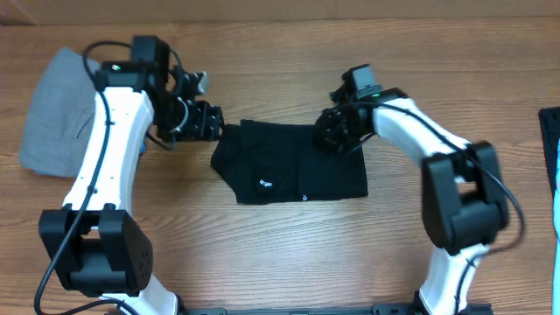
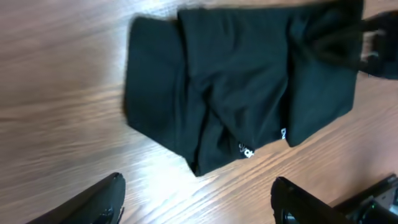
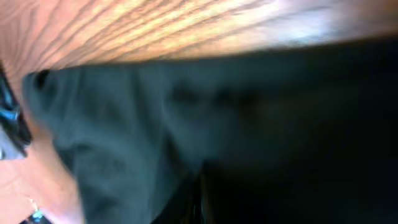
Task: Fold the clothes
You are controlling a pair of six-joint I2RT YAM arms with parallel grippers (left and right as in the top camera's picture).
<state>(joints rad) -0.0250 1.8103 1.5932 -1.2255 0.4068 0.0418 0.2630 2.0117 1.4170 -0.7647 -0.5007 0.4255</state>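
The clothes (image 1: 293,164), a black garment with small white prints, lie folded into a rough rectangle in the middle of the wooden table. In the left wrist view the clothes (image 2: 236,81) fill the upper half. My left gripper (image 1: 206,122) hovers just off the garment's left end. It is open, with bare wood between its fingertips (image 2: 112,190). My right gripper (image 1: 337,133) sits on the garment's far right corner, shut on a bunched bit of the black cloth. Dark fabric (image 3: 236,118) fills the right wrist view, and the jaws show as a thin closed seam.
Light grey folded trousers (image 1: 54,109) lie at the far left, behind the left arm. A dark item with a blue edge (image 1: 551,149) shows at the table's right border. Bare wood (image 1: 289,254) lies in front of the garment.
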